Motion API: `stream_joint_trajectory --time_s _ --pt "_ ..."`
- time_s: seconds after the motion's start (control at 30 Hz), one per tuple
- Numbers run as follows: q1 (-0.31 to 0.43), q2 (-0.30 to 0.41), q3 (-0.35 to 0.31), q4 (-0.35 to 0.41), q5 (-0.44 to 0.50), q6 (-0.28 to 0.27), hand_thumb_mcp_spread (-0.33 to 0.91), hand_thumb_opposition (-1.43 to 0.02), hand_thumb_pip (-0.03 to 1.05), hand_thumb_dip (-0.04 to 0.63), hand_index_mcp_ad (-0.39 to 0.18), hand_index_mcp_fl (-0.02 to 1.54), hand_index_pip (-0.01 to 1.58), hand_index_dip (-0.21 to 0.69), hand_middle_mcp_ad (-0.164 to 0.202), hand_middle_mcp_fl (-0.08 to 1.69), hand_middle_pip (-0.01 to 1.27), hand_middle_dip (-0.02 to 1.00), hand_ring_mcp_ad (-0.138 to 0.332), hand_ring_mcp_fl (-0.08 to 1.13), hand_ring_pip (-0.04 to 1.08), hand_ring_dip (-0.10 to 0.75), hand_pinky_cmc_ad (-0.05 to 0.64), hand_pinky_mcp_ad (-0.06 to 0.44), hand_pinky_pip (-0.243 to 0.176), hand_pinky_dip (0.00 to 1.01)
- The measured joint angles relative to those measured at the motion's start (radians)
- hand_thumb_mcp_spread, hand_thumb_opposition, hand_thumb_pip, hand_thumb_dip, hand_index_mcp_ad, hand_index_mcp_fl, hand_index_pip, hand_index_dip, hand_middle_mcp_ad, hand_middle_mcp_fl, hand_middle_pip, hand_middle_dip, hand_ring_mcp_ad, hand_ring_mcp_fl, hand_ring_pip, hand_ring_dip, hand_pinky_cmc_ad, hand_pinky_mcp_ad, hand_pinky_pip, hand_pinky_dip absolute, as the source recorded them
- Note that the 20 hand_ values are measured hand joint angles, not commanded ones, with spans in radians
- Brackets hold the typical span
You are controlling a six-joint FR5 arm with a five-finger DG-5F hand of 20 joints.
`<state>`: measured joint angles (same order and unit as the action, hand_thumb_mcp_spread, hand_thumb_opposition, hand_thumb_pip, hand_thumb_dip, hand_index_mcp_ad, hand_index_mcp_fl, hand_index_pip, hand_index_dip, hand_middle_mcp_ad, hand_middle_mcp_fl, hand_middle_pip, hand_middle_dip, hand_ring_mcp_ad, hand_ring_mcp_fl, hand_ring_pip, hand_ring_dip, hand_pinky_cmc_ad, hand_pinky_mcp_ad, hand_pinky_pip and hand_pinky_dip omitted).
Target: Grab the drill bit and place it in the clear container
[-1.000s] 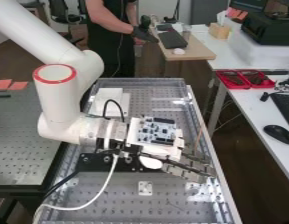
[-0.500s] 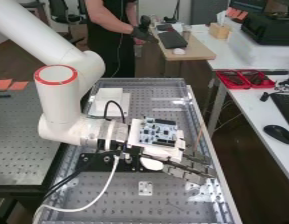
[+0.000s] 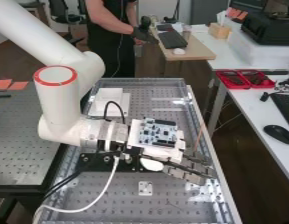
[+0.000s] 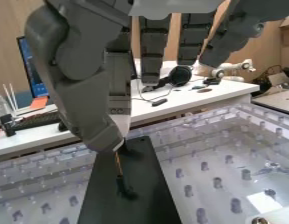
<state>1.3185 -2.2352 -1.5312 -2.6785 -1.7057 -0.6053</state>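
In the high view the hand (image 3: 188,171) reaches out over the right part of the bench, its fingers low and angled toward the right edge. From the wrist, the hand (image 4: 78,95) has its thumb bent in against a finger, while other fingers hang straighter. A thin drill bit (image 4: 119,164), orange-brown above and dark below, points down from between thumb tip and fingertip, over a black plate (image 4: 131,175). Its upper end is hidden by the thumb. The clear container (image 3: 226,207) is a wide see-through tray over the perforated bench, spreading around the hand.
A circuit board (image 3: 158,132) rides on top of the hand. White blocks (image 3: 109,99) lie at the tray's far left. A white cable (image 3: 101,192) loops down in front of the arm. Red bins (image 3: 244,79) and a mouse (image 3: 278,133) stand on the side table.
The black cable near the wrist has shifted slightly toward the near end. The arm and hand have barely moved.
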Motion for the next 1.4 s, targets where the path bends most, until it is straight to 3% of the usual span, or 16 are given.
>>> stream_joint_trajectory --time_s 0.4,0.5,0.83,0.97,1.03,1.4 --pt "0.0 -0.002 -0.006 0.026 0.0 0.004 0.56 -0.92 0.58 0.3 -0.117 0.48 1.44 0.188 0.012 0.23 0.14 0.14 0.129 0.07 0.09 0.002 0.367 0.115 -0.075 0.18" --pt "0.001 0.001 -0.007 0.029 0.0 0.003 0.6 -0.92 0.51 0.3 -0.117 0.57 1.38 0.188 0.012 0.28 0.14 0.14 0.127 0.07 0.09 0.002 0.367 0.115 -0.077 0.18" --pt "0.0 0.017 0.005 0.006 0.004 -0.002 0.65 -0.93 0.5 0.3 -0.117 0.61 1.33 0.185 0.012 0.28 0.14 0.14 0.126 0.1 0.09 0.003 0.367 0.113 -0.075 0.18" --pt "-0.002 0.042 0.011 -0.016 0.009 -0.011 0.72 -0.94 0.5 0.3 -0.141 0.61 1.32 0.185 0.012 0.29 0.13 0.14 0.126 0.1 0.09 0.003 0.367 0.115 -0.075 0.18" --pt "-0.004 0.057 0.011 -0.022 0.012 -0.016 0.75 -0.94 0.5 0.3 -0.18 0.62 1.31 0.185 0.012 0.29 0.13 0.14 0.127 0.1 0.09 0.003 0.367 0.115 -0.075 0.18" --pt "0.002 0.18 -0.035 -0.019 0.032 -0.047 0.75 -0.94 0.5 0.3 -0.183 0.64 1.29 0.185 0.012 0.29 0.13 0.14 0.127 0.1 0.09 0.003 0.363 0.115 -0.075 0.18"
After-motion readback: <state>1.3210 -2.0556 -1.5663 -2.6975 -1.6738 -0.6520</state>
